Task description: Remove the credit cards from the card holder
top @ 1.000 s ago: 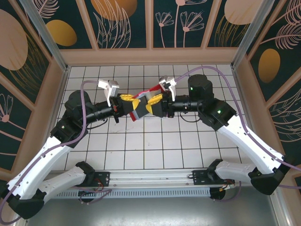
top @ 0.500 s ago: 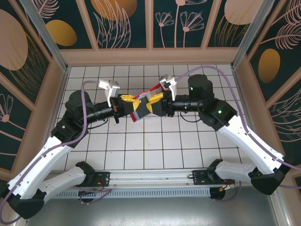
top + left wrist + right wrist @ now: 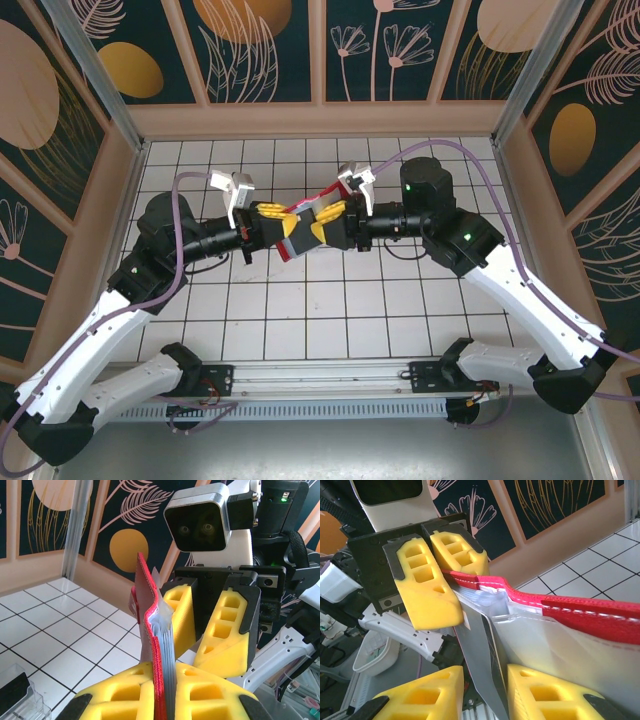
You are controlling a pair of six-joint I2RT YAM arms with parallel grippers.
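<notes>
— Where is the card holder point(image 3: 147, 610) sitting?
— Off the worktop point(image 3: 300, 320); the left pincer point(image 3: 282, 218) is clenching it edge-up.
— And the right pincer point(image 3: 485, 690)?
— Its fingers point(image 3: 420, 697) are straddling the card holder's grey pockets point(image 3: 480, 645); I cannot tell whether they are gripping.

Red card holder point(image 3: 146, 592) — perhaps greyish inside — yellow fingers point(image 3: 222, 630).

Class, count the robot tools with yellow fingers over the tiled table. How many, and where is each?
2. The left tool, centre-left, is shut on the red card holder; the right tool faces it from the right, fingers astride a grey inner layer. None looks hidden.
</notes>
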